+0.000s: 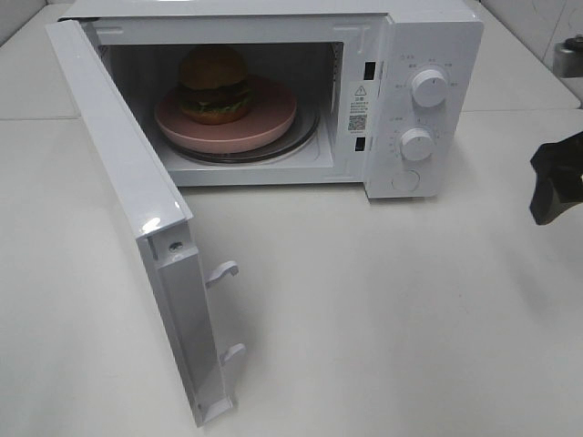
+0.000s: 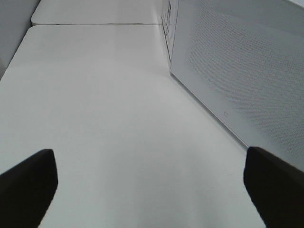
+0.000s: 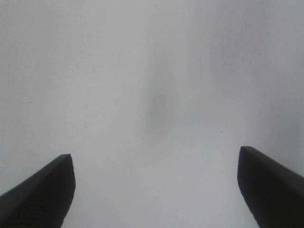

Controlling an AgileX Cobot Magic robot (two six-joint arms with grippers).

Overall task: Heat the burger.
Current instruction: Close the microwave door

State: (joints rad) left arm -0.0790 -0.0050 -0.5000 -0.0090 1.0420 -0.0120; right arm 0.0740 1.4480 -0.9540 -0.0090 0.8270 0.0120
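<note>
The burger (image 1: 214, 84), an orange-brown bun with a green leafy layer, sits on a round pink plate (image 1: 269, 126) on the glass turntable inside the white microwave (image 1: 437, 36). The microwave's door (image 1: 118, 173) is swung wide open toward the front left. My right gripper (image 1: 551, 187) hangs at the far right edge, to the right of the microwave and apart from it; in the right wrist view it (image 3: 154, 153) is open over bare table with nothing between its fingers. My left gripper (image 2: 149, 151) is open and empty, facing the outer side of the open door (image 2: 247, 71).
Two round knobs (image 1: 429, 86) (image 1: 416, 144) sit on the microwave's right panel. Latch hooks (image 1: 223, 270) stick out of the door's edge. The white table (image 1: 383, 309) spreads in front. The dark shape at the back right is part of my right arm.
</note>
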